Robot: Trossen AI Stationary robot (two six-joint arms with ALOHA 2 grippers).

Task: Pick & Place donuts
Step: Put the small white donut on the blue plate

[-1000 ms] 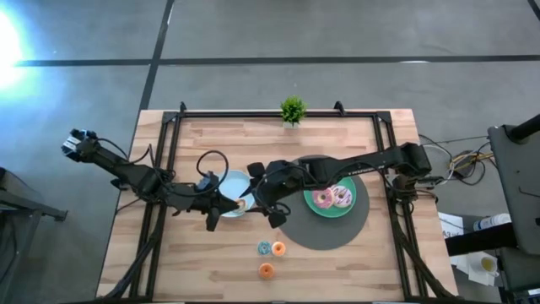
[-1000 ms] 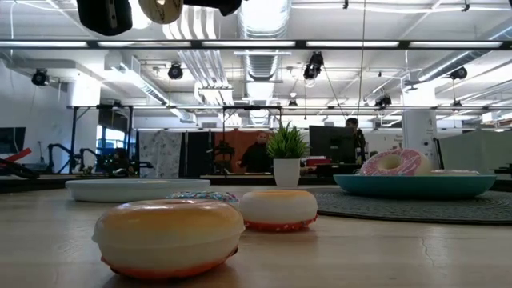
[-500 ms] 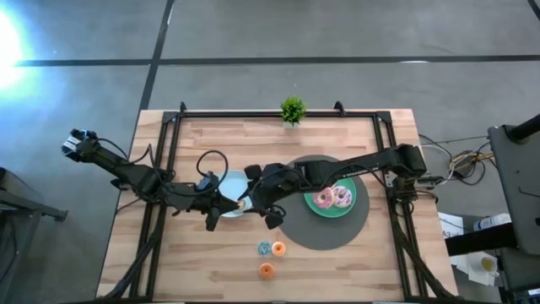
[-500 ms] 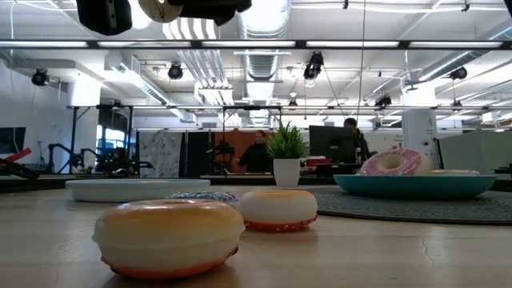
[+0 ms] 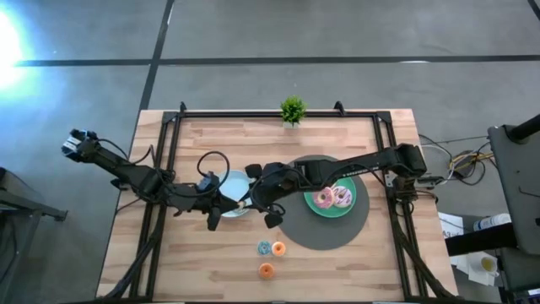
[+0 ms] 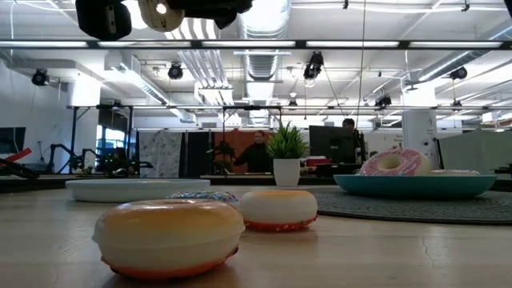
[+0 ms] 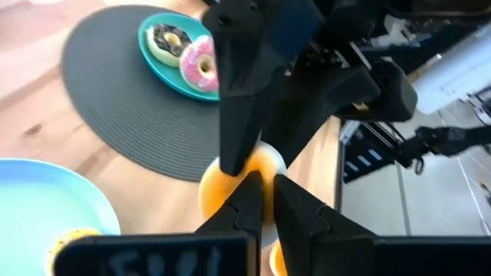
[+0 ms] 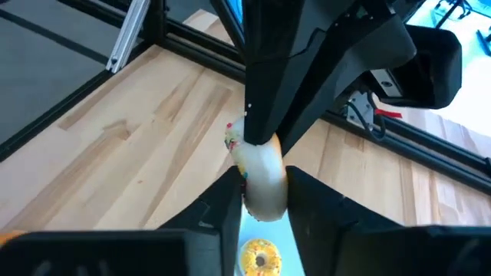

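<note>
Donuts lie in several spots across the wooden surface (image 5: 354, 135), which fills the middle of the high view. A dark round mat (image 5: 325, 230) sits right of centre and carries a teal plate (image 5: 349, 207) holding a pink donut (image 5: 322, 200) and a second donut (image 5: 342, 196). A light-blue plate (image 5: 230, 181) lies left of centre with a yellow mini donut (image 8: 259, 257) on it. Three more minis (image 5: 267, 270) rest low in the frame.

Both arms meet above the near edge of the light-blue plate. The right hand (image 8: 261, 195) pinches the held donut (image 8: 259, 165) across its body, one finger on each side. The left hand (image 7: 263, 188) reaches in from the opposite side, its fingers pressed almost together, apparently on the donut's rim.

This looks like a handover in the air. Only one hand should let go, and only once the other's pinch is firm. Neither should pull until then, because the ring could twist out and drop onto the mini below. The releasing hand should back straight away along its own line.

Which hand is giving cannot be told. The left fingertips' contact is hidden behind the donut, and the low view cuts both hands off at its top edge.
</note>
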